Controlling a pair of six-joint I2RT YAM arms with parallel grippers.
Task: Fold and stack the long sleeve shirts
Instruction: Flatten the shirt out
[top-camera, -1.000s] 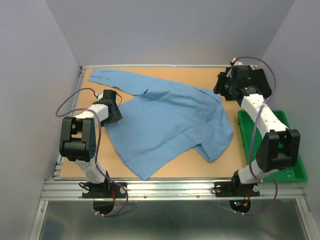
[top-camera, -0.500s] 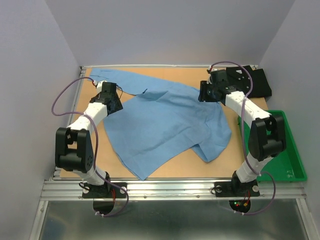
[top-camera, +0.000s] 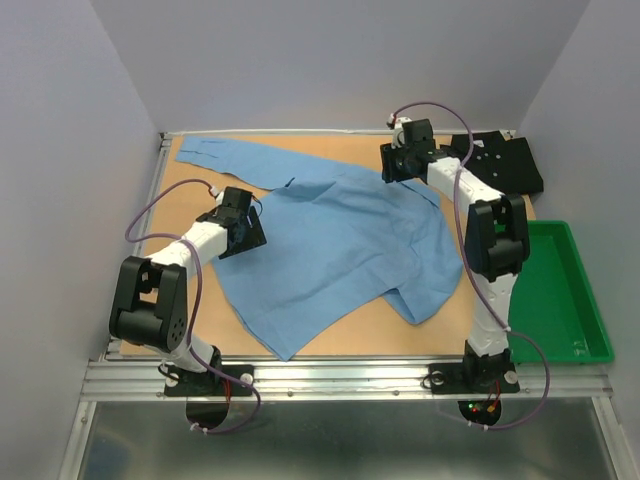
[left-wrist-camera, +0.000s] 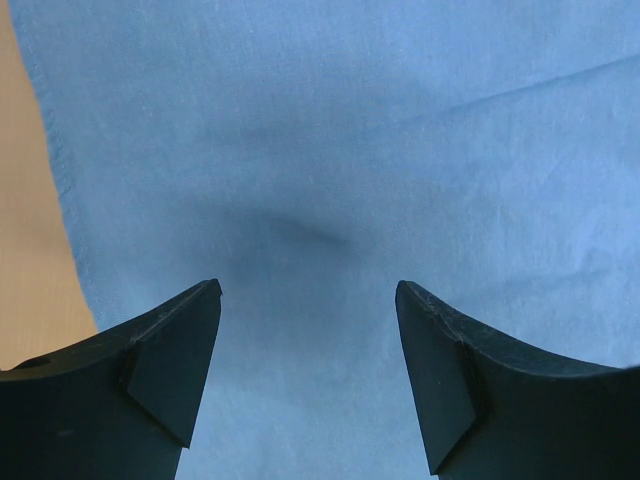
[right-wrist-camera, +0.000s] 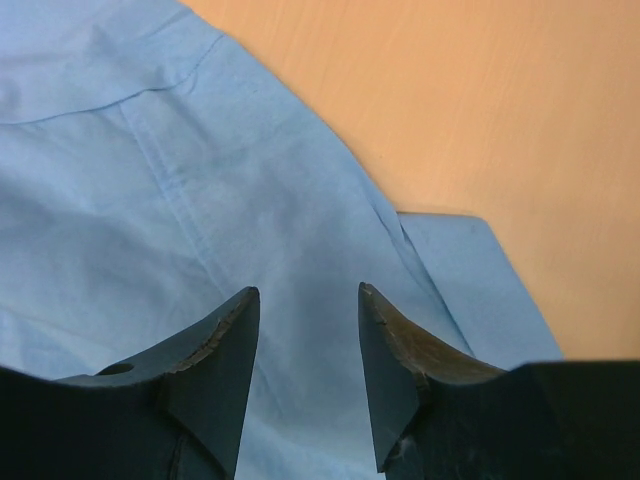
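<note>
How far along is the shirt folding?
About half done. The black shirt looks folded; the light blue collared cloth shirt lies spread out, unfolded. In hand: the left gripper and right gripper are poised open over it, gripping nothing. Left: folding it and stacking it with the black cloth shirt, a compact bundle at the far right corner.

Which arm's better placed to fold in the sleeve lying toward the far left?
Likely left: left gripper hovers open over the blue shirt near that sleeve; right gripper sits at its opposite edge.

Black shirt (top-camera: 510, 168), right of light blue shirt (top-camera: 340, 240): left edge hidden behind right arm (top-camera: 490, 240); buttons too small to tell.
</note>
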